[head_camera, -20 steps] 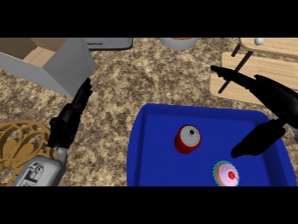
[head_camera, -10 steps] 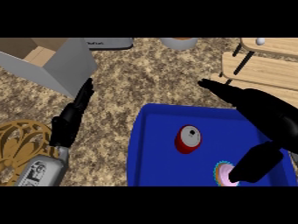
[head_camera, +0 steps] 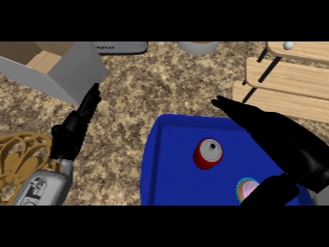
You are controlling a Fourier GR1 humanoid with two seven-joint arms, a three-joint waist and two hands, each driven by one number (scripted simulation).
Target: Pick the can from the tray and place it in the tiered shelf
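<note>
Wooden shelf (head_camera: 295, 77) beyond tray (head_camera: 168, 185), right robot hand (head_camera: 288, 144) beside can (head_camera: 208, 153)

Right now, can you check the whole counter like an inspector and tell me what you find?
Surface: speckled stone counter, with a blue tray on it.
Job's things: red can in the tray, not held; wooden tiered shelf at far right.
Clutter: pink round thing in the tray, partly hidden; gold patterned disc; open box.
Robot hands: right robot hand open above the tray, beside the can; left robot hand open, resting at left.
Cables: nothing seen.
Surroundings: nothing seen beyond the counter.
</note>
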